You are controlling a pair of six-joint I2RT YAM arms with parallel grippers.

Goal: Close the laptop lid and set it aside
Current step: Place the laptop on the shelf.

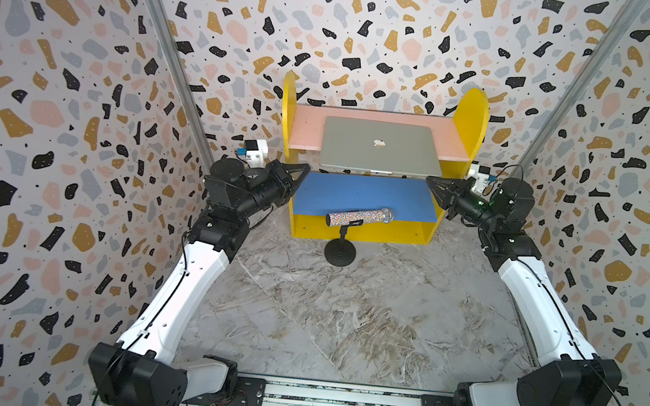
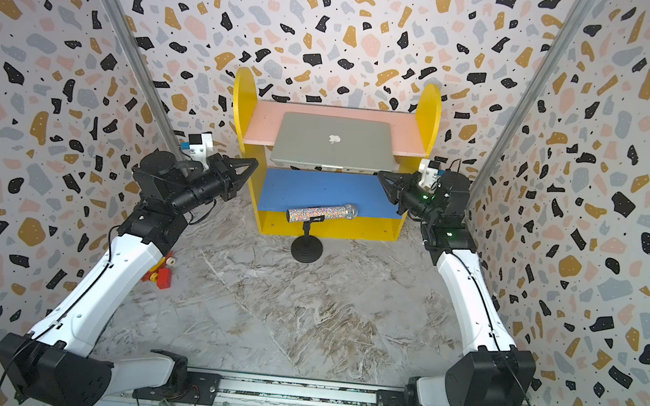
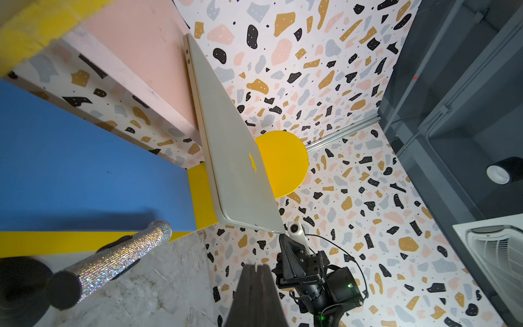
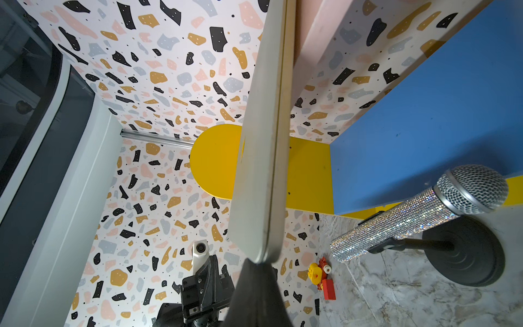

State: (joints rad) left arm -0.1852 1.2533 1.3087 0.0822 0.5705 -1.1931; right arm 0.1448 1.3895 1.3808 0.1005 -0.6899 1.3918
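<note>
The silver laptop point(image 1: 380, 146) point(image 2: 334, 141) lies flat on the pink top shelf point(image 1: 306, 128), its front edge hanging over the blue shelf. The laptop lid point(image 3: 235, 158) is down on the base, plain silver back with the logo facing up. My left gripper point(image 1: 305, 167) point(image 3: 256, 267) is shut and empty, just off the laptop's front left corner. My right gripper point(image 1: 429, 179) point(image 4: 256, 263) is shut too, its tip right at the front right corner of the laptop point(image 4: 263, 170); I cannot tell whether it touches.
The yellow shelf unit point(image 1: 472, 116) stands against the back wall, with a blue lower shelf point(image 1: 357, 195). A glittery microphone point(image 1: 359, 218) on a black stand point(image 1: 339, 253) stands before it. Small toy bricks point(image 2: 161, 273) lie by the left arm. Patterned walls close in on both sides.
</note>
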